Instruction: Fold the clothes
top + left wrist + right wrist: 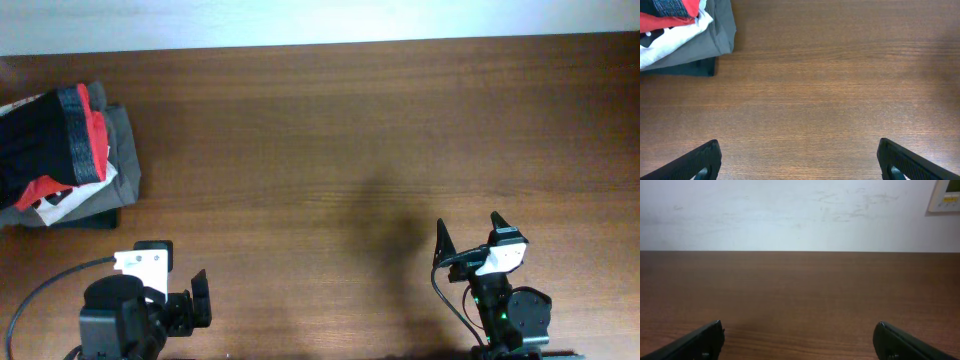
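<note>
Two claws sit at the near edge. The left gripper (188,303) and right gripper (470,234) both have their fingers spread wide and hold nothing. The pants (30,140) lie bunched on a pile at the far-left corner, over a red T-shirt (42,190) and grey garments (125,150). Judged step: fetch the pants. The left arm is nearer. Pinch the waistband (72,128) only — not the layers beneath — then drag to mid-counter.
</note>
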